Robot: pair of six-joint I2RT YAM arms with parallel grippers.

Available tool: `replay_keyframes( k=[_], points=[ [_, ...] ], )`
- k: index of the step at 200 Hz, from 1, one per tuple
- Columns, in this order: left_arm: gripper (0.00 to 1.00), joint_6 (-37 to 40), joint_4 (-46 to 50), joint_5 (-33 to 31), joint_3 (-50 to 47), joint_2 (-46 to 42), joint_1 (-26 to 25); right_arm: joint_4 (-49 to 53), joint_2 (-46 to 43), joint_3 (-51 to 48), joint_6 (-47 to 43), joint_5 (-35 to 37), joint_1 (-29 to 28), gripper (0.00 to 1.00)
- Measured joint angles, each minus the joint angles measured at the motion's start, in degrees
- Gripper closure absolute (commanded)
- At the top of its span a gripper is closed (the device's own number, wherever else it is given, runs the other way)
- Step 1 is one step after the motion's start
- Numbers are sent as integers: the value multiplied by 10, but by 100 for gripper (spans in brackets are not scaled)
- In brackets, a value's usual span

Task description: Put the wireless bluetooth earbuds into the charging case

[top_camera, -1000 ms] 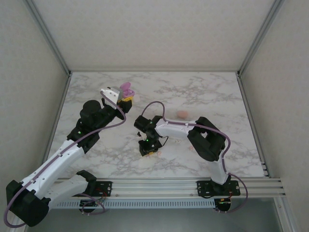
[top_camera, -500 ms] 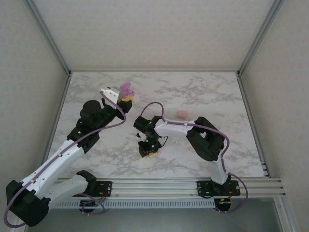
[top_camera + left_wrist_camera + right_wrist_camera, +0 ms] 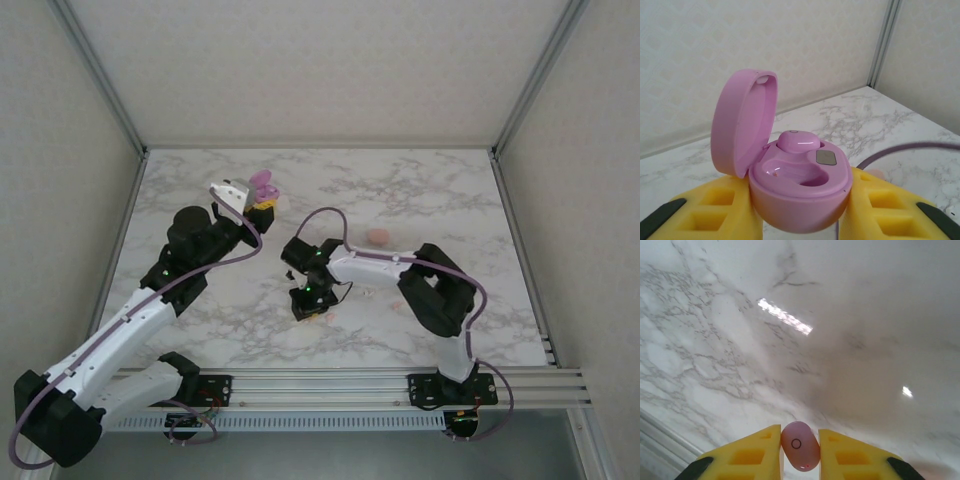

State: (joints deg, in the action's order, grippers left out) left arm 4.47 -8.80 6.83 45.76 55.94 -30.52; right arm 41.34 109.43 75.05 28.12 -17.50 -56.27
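Lilac-pink earbud (image 3: 799, 445) sits pinched between the yellow pads of the right gripper (image 3: 800, 454), jaws closed on it from both sides, low over the table (image 3: 850, 315) near its front centre. Left gripper (image 3: 799, 216) is clamped on the base of the case (image 3: 797, 192) and holds it upright off the surface toward the back left, with the lid (image 3: 742, 122) swung open. One side of the case carries a second earbud (image 3: 797, 141), seated; the empty well (image 3: 797, 175) lies beside it on the near side. Judgement: the pick of the remaining bud looks made, and the step in hand is the carry to the case. Next move calls for a lift clear of the table and a crossing leftward to the case. The bud must then be turned until its shape matches the empty well. It has to come down without knocking the lid or the seated bud, and only then be let go. Risk: a bud this small and smooth could twist in the pads. Surface: glossy white marble pattern with grey veins, catching bright light spots. A small pinkish object (image 3: 377, 236) lies beyond the right arm, too small to identify. Room: pale textured walls (image 3: 300, 70) on three sides, metal posts (image 3: 100, 80) at the corners, and a rail (image 3: 350, 385) at the near edge carrying the arm bases.
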Motion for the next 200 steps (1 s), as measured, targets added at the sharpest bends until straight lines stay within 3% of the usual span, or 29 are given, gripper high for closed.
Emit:
replay_keyframes(
  k=[63,104,146,200],
  points=[
    [70,0,-17,30,0,50,0,-12,-245,-30,45,46,104,79],
    [70,3,-72,64,-3,92,-10,9,-355,-5,62,87,149,79],
    [70,17,-135,95,-15,116,-34,-7,-394,51,75,85,151,79],
    [70,43,-168,117,-17,121,-55,-48,-373,85,91,60,151,79]
  ],
)
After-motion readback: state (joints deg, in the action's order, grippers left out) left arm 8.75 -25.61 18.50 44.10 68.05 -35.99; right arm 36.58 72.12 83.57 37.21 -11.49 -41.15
